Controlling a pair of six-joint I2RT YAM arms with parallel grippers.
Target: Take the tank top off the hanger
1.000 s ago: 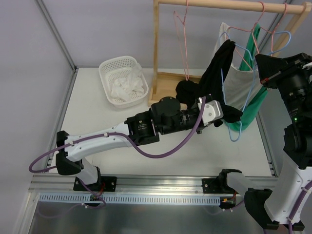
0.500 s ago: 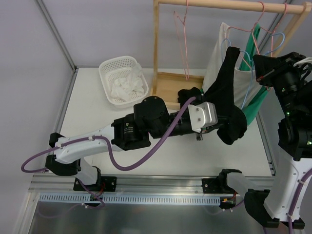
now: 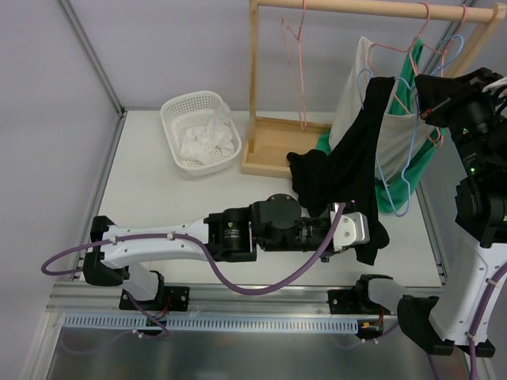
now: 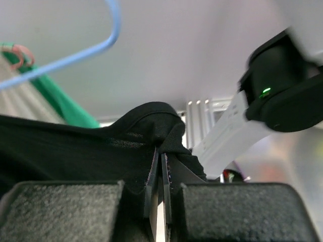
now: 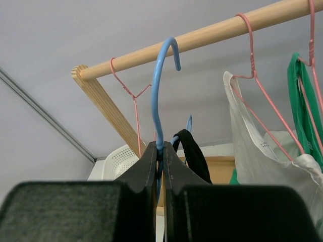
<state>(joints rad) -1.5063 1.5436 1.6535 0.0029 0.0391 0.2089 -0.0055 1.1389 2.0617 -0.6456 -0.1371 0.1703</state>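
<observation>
A black tank top stretches from a blue hanger at the upper right down to the near right of the table. My left gripper is shut on its lower edge, and the left wrist view shows black cloth pinched between the closed jaws of this gripper. My right gripper is shut on the neck of the blue hanger, just below its hook. One black strap still loops over the hanger behind the right gripper.
A wooden rack with a top rail and base board stands at the back. Pink hangers, a pale grey garment and a green one hang from it. A white basket of white cloth sits at the back left.
My left arm has swung towards the near edge of the table, drawing the black tank top down and taut. My right gripper has held the hanger nearly still.
</observation>
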